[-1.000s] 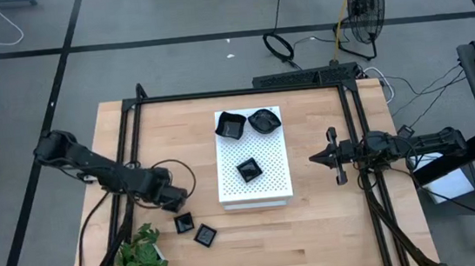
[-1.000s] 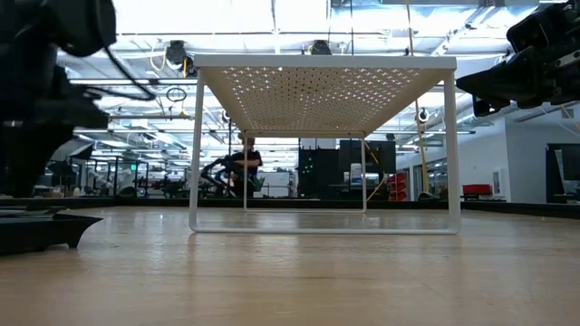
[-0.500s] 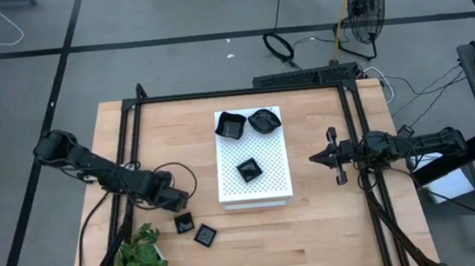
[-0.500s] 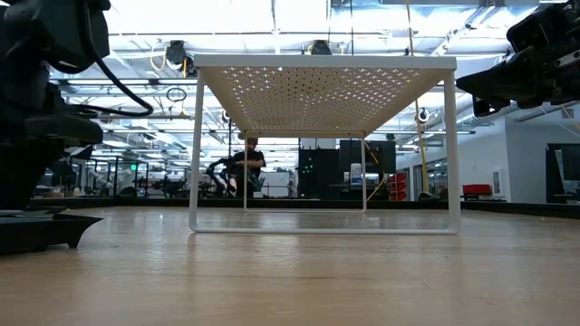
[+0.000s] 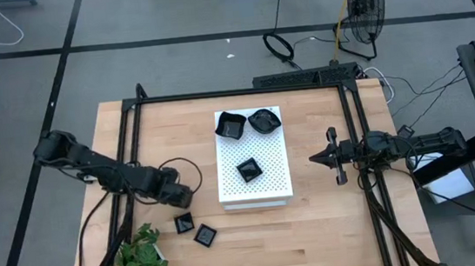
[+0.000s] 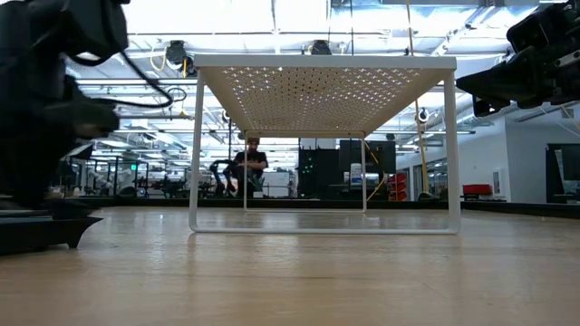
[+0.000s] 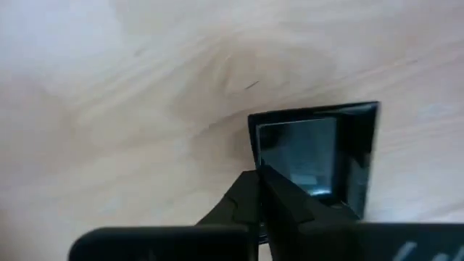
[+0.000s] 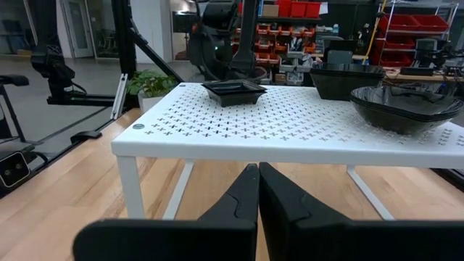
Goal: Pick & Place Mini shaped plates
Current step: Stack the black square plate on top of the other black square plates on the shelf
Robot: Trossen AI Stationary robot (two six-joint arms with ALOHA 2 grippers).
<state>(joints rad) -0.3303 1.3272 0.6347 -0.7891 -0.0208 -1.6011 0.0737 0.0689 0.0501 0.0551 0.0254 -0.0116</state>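
Left gripper (image 5: 185,193) low left of centre in high view, fingers pinched together over the near rim of a square plate (image 7: 317,156), edges slightly skewed. Two plates (image 5: 193,228) on wood lower left, three plates (image 5: 247,123) on white board (image 5: 274,182). Right gripper (image 5: 317,157) right of board, fingers closed, empty.

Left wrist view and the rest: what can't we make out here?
- Left wrist view: the left gripper has its shut fingers over the near rim of the square plate; whether they pinch that rim is hidden.
- Low view: the plates on the white board are hidden by the board itself.
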